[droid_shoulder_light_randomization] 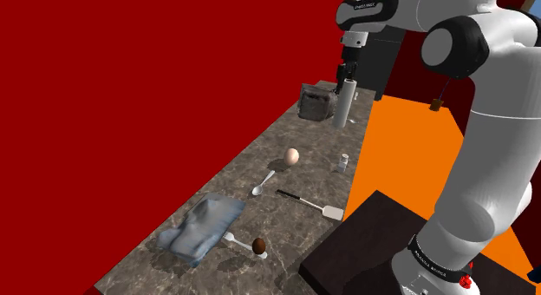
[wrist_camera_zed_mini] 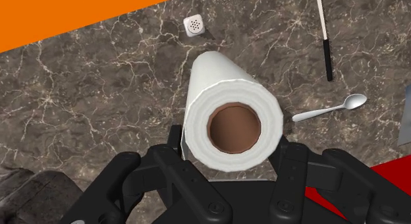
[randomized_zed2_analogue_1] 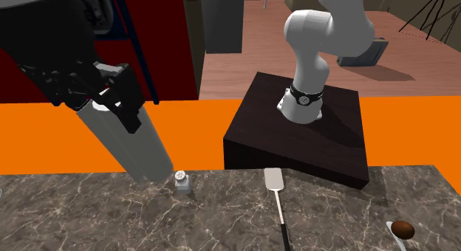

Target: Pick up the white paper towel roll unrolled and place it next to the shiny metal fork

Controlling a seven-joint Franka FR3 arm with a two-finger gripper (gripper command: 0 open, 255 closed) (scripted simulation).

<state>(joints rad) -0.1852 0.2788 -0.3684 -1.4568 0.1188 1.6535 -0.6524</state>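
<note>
A white paper towel roll with a brown core hangs upright over the far part of the marble counter. My gripper is shut on its top end. In the wrist view the fingers clasp the roll from both sides. The second exterior view has the roll tilted, its lower end just above the counter, under my gripper. A metal spoon lies mid-counter. A pale utensil lies by a brown ball; I cannot tell whether it is the fork.
A small shaker stands near the counter edge, close below the roll. A spatula, an egg, a crumpled blue-grey cloth and a grey boxy appliance share the counter. The dark stand sits on orange floor.
</note>
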